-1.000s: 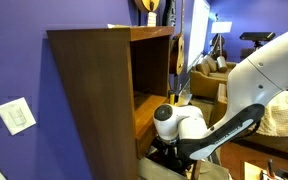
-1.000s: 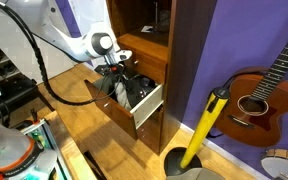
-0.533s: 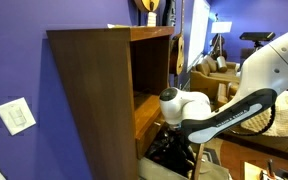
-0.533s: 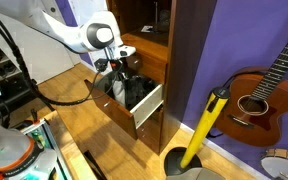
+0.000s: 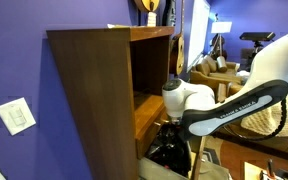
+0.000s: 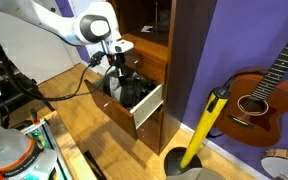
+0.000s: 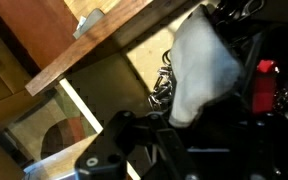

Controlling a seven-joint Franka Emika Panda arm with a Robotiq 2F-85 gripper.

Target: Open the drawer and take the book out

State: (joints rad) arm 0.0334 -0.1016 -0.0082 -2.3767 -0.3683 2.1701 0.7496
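Gripper (image 6: 116,70) points down into the open drawer (image 6: 149,108), fingertips lost among dark clutter (image 6: 134,90); cannot tell jaw spacing or whether they hold anything. Wrist view: pale shape (image 7: 199,60) amid the clutter, beside a red item (image 7: 265,85). Book not clearly made out. Drawer sits low in the brown cabinet (image 5: 94,90).

Cannot pick out the book among dark clutter (image 6: 132,90) in the drawer (image 6: 149,108). Cannot tell jaw spacing on the tool (image 6: 113,72): blurred black in wrist view, too small elsewhere.
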